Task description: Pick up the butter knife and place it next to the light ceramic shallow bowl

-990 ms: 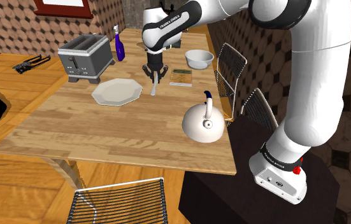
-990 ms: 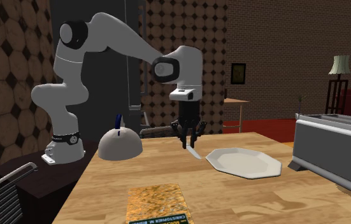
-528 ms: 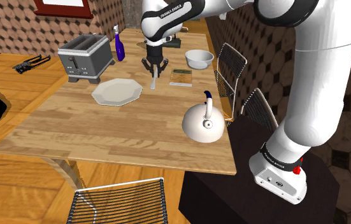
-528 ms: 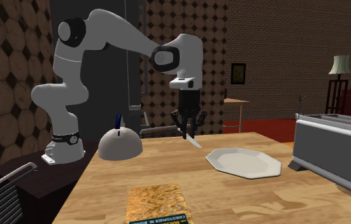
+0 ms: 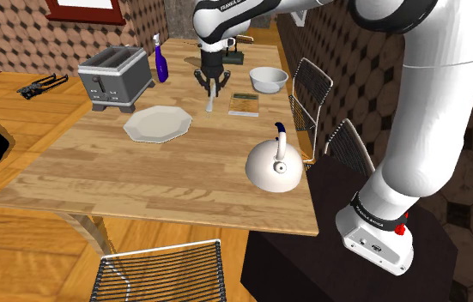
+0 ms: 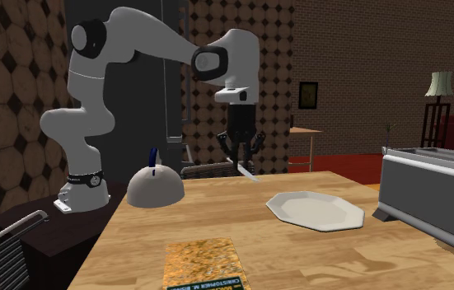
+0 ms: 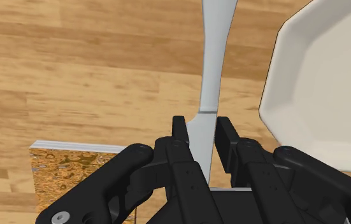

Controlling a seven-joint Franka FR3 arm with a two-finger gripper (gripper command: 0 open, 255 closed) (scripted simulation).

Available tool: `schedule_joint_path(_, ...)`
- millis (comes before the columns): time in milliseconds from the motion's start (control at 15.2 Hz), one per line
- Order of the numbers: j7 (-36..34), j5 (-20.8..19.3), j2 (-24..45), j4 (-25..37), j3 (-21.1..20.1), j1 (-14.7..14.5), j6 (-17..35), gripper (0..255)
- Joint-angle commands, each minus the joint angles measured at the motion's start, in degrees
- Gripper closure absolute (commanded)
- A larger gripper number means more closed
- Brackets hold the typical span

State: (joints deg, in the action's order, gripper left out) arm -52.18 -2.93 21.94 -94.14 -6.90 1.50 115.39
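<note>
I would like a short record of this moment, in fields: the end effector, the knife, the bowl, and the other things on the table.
end effector: shut on the knife, above the table
knife: held by one end, hanging down clear of the table, over the gap between plate and book
bowl: white, on the table beyond the book, apart from the knife
other things: kettle, toaster, blue bottle
task stage: knife is up, not yet placed by the bowl
</note>
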Motion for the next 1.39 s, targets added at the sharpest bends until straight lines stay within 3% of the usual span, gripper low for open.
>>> schedule_joint_path(0,2.15,0.37,-1.46,-1.87,0.55,1.54,0.44,255)
schedule_joint_path(660,14.7,1.92,-5.39,-7.48,4.45,9.83,2.26,255)
schedule_joint_path(1320,27.43,3.2,-4.43,-6.03,8.68,17.91,1.83,255)
